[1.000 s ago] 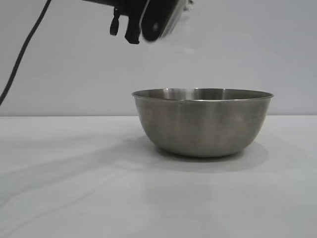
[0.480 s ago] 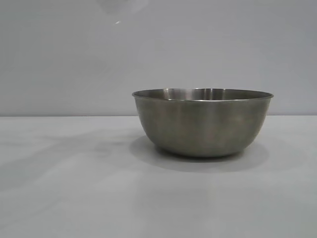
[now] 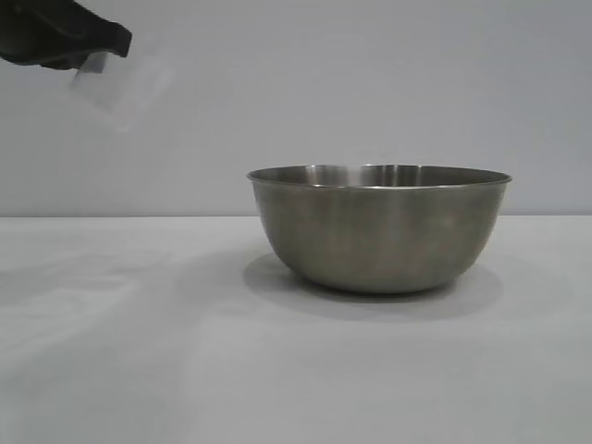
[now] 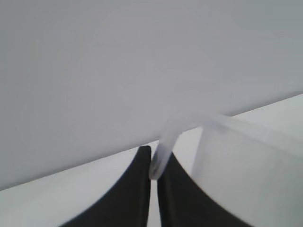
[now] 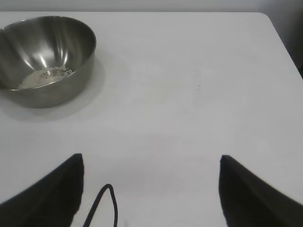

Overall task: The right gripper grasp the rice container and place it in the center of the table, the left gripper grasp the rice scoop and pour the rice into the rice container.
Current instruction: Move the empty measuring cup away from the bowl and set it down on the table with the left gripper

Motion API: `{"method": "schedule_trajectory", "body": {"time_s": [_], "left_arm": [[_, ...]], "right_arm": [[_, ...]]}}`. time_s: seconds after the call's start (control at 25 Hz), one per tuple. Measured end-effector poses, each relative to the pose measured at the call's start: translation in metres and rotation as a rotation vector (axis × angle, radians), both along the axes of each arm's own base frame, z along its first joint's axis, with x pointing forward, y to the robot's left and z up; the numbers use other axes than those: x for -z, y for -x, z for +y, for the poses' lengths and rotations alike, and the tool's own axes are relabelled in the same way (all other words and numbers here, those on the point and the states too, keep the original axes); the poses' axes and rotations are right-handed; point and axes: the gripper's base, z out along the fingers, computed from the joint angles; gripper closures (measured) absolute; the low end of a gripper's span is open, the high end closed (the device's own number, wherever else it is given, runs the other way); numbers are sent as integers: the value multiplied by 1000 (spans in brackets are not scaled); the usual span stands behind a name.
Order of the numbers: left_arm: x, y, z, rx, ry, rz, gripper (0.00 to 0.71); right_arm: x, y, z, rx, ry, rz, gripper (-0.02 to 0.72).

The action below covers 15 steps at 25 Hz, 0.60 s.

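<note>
L gripper [image 4: 152, 176]: fingers clenched on the handle of the rice scoop [image 4: 246, 165], cup body seen just beside the fingers in the wrist view. In the exterior view the L gripper [image 3: 92, 51] is found at the upper left edge, well above the table [image 3: 139, 351], with the scoop [image 3: 120, 83] hanging off it, tilted, well apart from the rice container [image 3: 379, 231].

R gripper [image 5: 150, 189]: fingers spread wide, nothing held or touched; hovers over bare tabletop, well apart from the container [image 5: 45, 61].

Container is seen upright on the table, approx. centre of the exterior view. Rice [image 5: 42, 76] is seen as a small heap on its bottom.

Open room: bare tabletop all round the container; far table edge and a corner are visible in the R wrist view.
</note>
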Motion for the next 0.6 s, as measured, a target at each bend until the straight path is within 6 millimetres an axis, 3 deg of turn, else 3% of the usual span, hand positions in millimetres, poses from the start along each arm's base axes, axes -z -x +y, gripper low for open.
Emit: {"method": "schedule_trajectory", "body": {"time_s": [0.44,0.6], "left_arm": [[66,3,3,-24,75,147,710],[77,4,3,-20,69,179,710]], "right_arm": [[0,0,0,1,-1,0,160],[0,0,0,2,-3,0,160]]}}
